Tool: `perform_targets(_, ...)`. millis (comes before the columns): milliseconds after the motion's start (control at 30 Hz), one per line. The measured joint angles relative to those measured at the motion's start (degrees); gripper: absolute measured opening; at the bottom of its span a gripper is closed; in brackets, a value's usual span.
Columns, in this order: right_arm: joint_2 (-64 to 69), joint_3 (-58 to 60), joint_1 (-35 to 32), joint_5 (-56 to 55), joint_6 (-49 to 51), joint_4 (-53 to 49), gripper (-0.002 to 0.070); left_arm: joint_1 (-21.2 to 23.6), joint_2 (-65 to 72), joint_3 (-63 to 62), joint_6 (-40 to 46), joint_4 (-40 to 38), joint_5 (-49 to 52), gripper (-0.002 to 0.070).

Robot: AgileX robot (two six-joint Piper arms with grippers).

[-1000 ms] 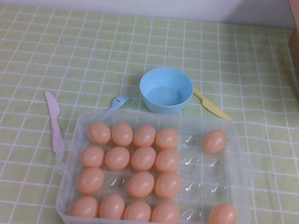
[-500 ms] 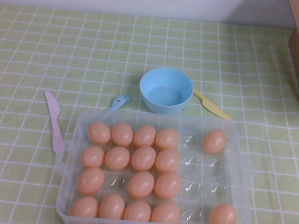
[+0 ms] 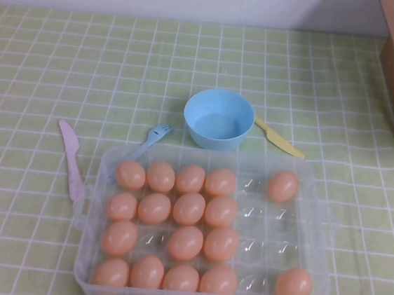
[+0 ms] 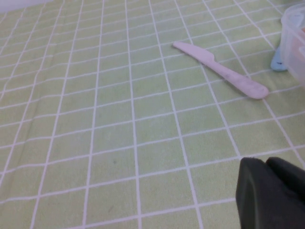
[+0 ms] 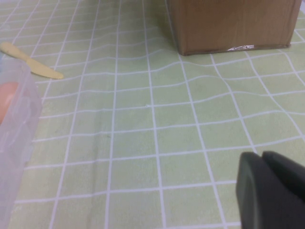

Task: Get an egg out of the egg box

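Clear egg box [image 3: 319, 224] at lower centre of high view, eggs [image 3: 189, 209] filling its left columns, two more at right. Left gripper [image 4: 271, 193] low over cloth near pink knife [image 4: 220, 70]; right gripper [image 5: 271, 188] near cardboard box [image 5: 233, 21]. Both empty, jaws fully shut.

Right gripper [image 5: 267, 191] dark, at lower right corner of frame, hanging over green checked tablecloth [image 5: 143, 124]; two finger shapes pressed side by side. Brown cardboard box [image 5: 228, 21] at upper right, resting on cloth. Yellow plastic knife [image 5: 29, 59] at upper left, flat on cloth. Clear egg box [image 5: 14, 138] along left edge, one orange egg [image 5: 5, 102] visible through its wall.
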Motion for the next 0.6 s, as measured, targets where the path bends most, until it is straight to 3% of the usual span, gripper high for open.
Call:
perform_targets(133, 0.00, 0.00, 0.00, 0.00, 0.00, 0.00, -0.0017, 0.00, 0.00, 0.00, -0.41, -3.74, -1.21, -0.0005)
perform_targets(367, 0.00, 0.00, 0.00, 0.00, 0.00, 0.00, -0.0017, 0.00, 0.00, 0.00, -8.73, -32.28, -12.25, -0.0005)
perform_targets(600, 0.00, 0.00, 0.00, 0.00, 0.00, 0.00, -0.0017, 0.00, 0.00, 0.00, -8.00, -36.53, -18.54, -0.0005)
